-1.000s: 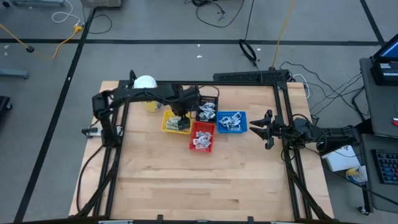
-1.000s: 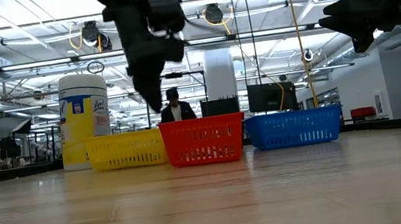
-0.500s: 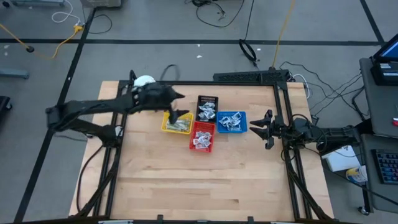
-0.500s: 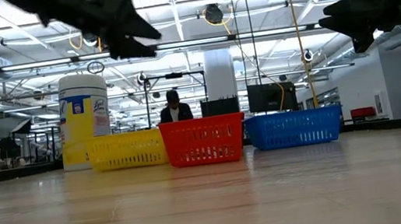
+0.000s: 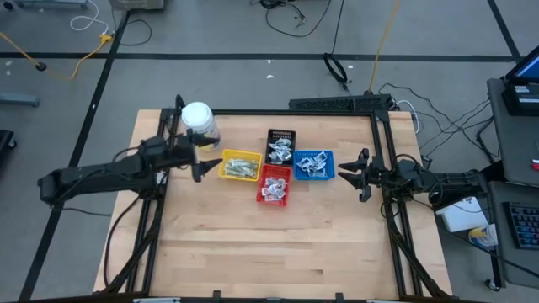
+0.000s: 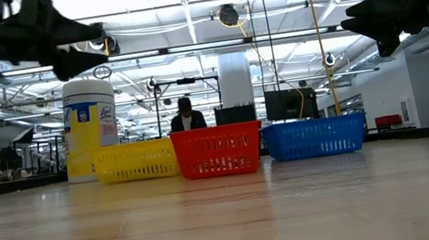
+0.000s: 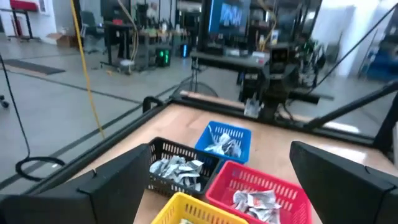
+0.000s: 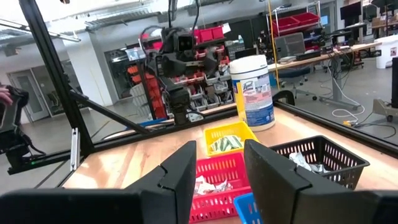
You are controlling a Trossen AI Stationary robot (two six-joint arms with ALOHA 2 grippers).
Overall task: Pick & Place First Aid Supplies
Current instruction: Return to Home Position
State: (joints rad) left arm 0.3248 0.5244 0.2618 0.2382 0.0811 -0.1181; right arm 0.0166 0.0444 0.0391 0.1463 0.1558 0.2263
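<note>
The first aid supplies lie as small packets in four little trays near the table's far middle: pale green-grey wrappers in the yellow tray [image 5: 239, 165], white packets in the black tray [image 5: 281, 145], the red tray [image 5: 273, 185] and the blue tray [image 5: 313, 165]. My left gripper [image 5: 202, 162] hovers open and empty just left of the yellow tray, above the table; its wrist view looks past its spread fingers [image 7: 221, 171] onto the trays. My right gripper [image 5: 352, 172] waits open and empty right of the blue tray, raised off the table [image 6: 364, 19].
A white jar with a yellow label [image 5: 199, 119] stands at the far left, just behind my left gripper and the yellow tray. A black frame [image 5: 383, 160] borders the table. Bare wood [image 5: 269, 244] stretches across the table's near half. A person [image 6: 187, 115] stands in the room beyond.
My left arm has drawn back from the yellow tray, where its gripper reached down a second ago. It rose and swung toward the table's left edge, and now hovers beside the tray. The green-grey wrappers in the yellow tray show uncovered. My right arm has kept still.
</note>
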